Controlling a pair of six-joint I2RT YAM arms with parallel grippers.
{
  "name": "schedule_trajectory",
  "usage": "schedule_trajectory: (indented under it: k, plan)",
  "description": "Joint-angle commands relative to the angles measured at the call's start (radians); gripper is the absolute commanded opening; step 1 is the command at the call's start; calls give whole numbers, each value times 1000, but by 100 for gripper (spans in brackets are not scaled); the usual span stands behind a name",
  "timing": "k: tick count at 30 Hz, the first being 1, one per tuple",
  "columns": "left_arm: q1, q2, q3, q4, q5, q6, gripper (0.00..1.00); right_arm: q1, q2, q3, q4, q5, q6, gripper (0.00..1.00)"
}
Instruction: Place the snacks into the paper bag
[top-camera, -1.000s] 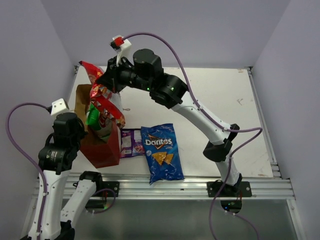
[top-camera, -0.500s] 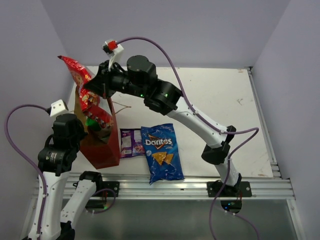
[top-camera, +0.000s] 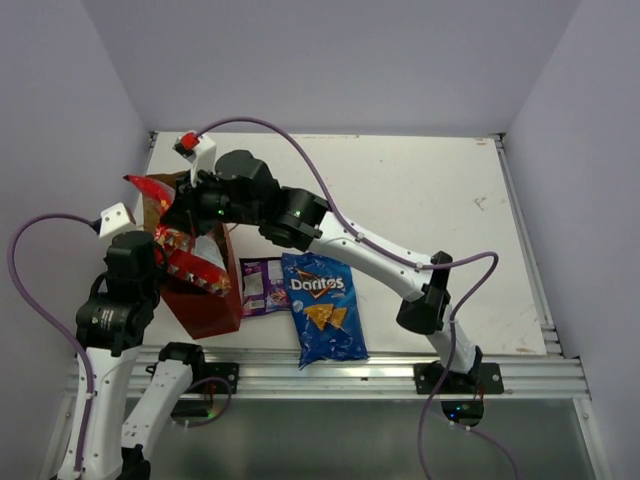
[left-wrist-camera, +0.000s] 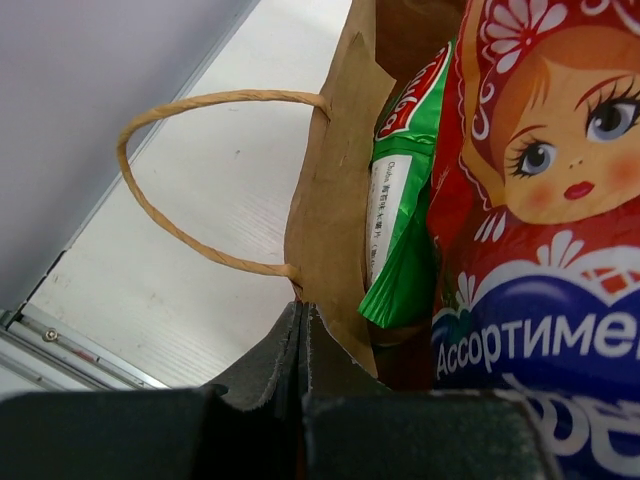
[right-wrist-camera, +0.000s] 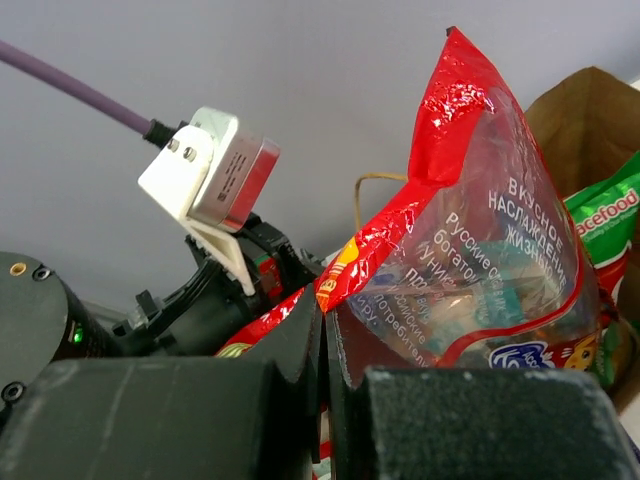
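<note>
The reddish-brown paper bag (top-camera: 205, 300) stands upright at the near left. My left gripper (left-wrist-camera: 302, 312) is shut on its tan rim (left-wrist-camera: 335, 200), beside the string handle (left-wrist-camera: 170, 190). My right gripper (top-camera: 178, 212) is shut on an edge of the red snack-mix bag (top-camera: 185, 258), which lies tilted in the bag's mouth. The wrist view shows the jaws (right-wrist-camera: 325, 305) pinching that red bag (right-wrist-camera: 480, 230). The green-white chip bag (left-wrist-camera: 405, 200) stands inside the paper bag. The blue Doritos bag (top-camera: 322, 300) and the small purple packet (top-camera: 262, 285) lie flat on the table to the right of the paper bag.
The white table (top-camera: 430, 200) stretches to the right and back, ringed by lilac walls. A metal rail (top-camera: 350, 370) runs along the near edge. The left wall stands close beside the paper bag. My right arm (top-camera: 350, 245) spans above the purple packet and the Doritos bag.
My right gripper has swung left and down with the red snack-mix bag, from high behind the paper bag into its mouth. My left gripper has kept hold of the rim.
</note>
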Motion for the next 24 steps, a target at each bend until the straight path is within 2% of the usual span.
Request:
schedule_trajectory:
  k: [1,3,8,14,24]
  plan:
    - [-7,-6,-6,7,20,-22,0,11,-59,58,176,24,16,0]
    - [-7,-6,-6,10,25,-22,0,20,-52,33,206,46,22,0]
    - [-7,-1,-1,13,26,-16,0,23,40,155,206,84,22,0]
    - [-7,0,9,7,25,-2,0,21,114,226,239,132,17,0]
    - [-7,11,5,25,34,13,0,21,86,166,231,162,5,0]
